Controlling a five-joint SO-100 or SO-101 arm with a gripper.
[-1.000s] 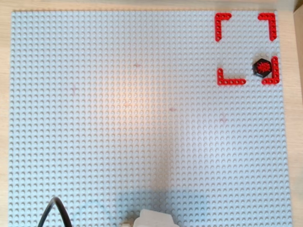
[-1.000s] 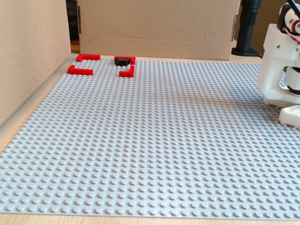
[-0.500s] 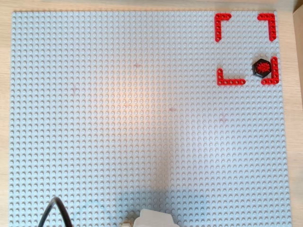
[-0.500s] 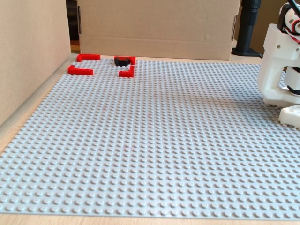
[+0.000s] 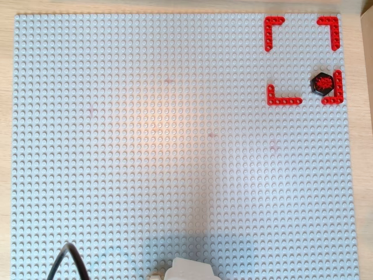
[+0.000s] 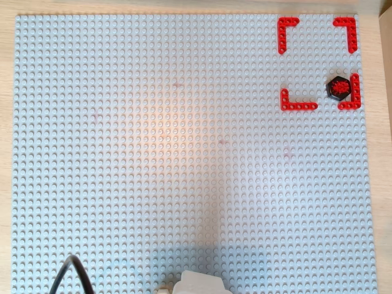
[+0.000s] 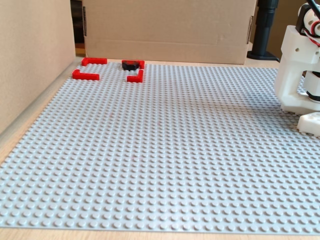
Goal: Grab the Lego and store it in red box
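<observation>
The Lego (image 5: 322,84) is a small black hexagonal piece with its reddish star face up. It lies inside the red box (image 5: 283,100), the square marked by four red L-shaped corner brackets at the top right of both overhead views, close to the lower right bracket (image 6: 352,98). The piece (image 6: 338,88) touches or nearly touches that bracket. In the fixed view the Lego (image 7: 131,65) sits at the back right among the brackets (image 7: 85,75). Only the white arm body (image 7: 299,70) shows, at the right edge. The gripper's fingers are out of view.
The grey studded baseplate (image 5: 175,146) covers the table. The arm's white base (image 5: 189,269) and a black cable (image 5: 64,259) sit at the bottom edge in both overhead views. Cardboard walls (image 7: 170,25) stand behind and to the left of the plate in the fixed view.
</observation>
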